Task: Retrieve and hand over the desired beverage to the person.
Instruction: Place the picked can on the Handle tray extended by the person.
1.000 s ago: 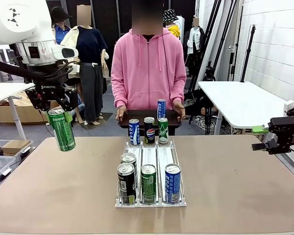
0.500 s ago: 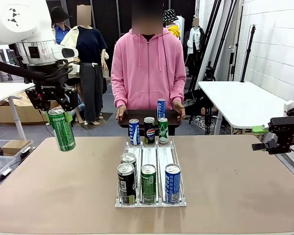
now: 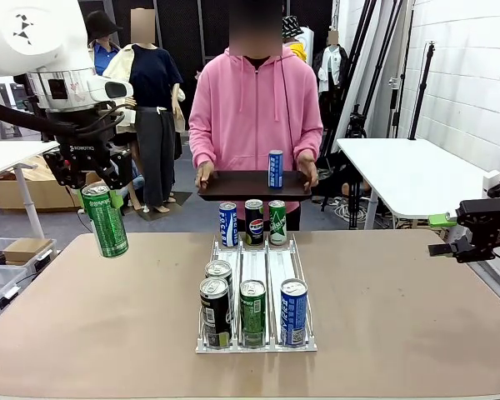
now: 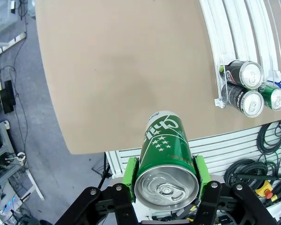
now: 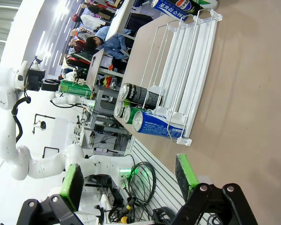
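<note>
Left gripper (image 4: 165, 187) clamping tall green aluminium can (image 3: 105, 220) above brown table (image 3: 83, 317); right gripper (image 5: 131, 183) hanging spread wide, holding nothing, beside clear can rack (image 3: 256, 292)

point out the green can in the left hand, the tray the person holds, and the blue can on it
green can (image 3: 106, 222), front view, middle of its side
tray (image 3: 233, 185), front view, bare top left of the can
blue can (image 3: 275, 168), front view, middle of its body
</note>
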### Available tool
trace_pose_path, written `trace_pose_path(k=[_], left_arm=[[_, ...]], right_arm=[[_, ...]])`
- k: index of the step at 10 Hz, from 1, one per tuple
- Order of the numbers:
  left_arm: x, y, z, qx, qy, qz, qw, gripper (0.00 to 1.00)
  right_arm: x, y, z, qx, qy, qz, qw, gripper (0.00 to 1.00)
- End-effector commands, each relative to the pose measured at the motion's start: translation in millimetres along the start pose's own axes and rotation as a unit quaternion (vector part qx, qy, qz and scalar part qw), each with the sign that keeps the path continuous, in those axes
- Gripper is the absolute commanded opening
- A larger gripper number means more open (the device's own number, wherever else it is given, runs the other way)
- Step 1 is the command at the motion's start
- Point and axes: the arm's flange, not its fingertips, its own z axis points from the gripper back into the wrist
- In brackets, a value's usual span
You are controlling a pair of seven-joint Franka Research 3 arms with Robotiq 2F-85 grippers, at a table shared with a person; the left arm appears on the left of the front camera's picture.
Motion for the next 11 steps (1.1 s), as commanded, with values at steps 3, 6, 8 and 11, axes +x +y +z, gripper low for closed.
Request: trace_pose_path(k=[3, 6, 8, 11], left_arm=[[-0.1, 1.9, 3.7, 0.001, -0.004, 0.002, 1.000, 0.00], [-0.1, 1.9, 3.7, 0.001, -0.004, 0.002, 1.000, 0.00], [-0.1, 1.9, 3.7, 0.001, -0.004, 0.002, 1.000, 0.00], [-0.1, 1.9, 3.7, 0.001, -0.004, 0.002, 1.000, 0.00]], right_arm=[[0.1, 0.3, 0.4, 0.005, -0.002, 0.001, 1.000, 1.00], [0.1, 0.3, 0.4, 0.005, -0.002, 0.001, 1.000, 1.00], [0.1, 0.3, 0.4, 0.005, -0.002, 0.001, 1.000, 1.00], [0.1, 0.3, 0.4, 0.005, -0.002, 0.001, 1.000, 1.00]])
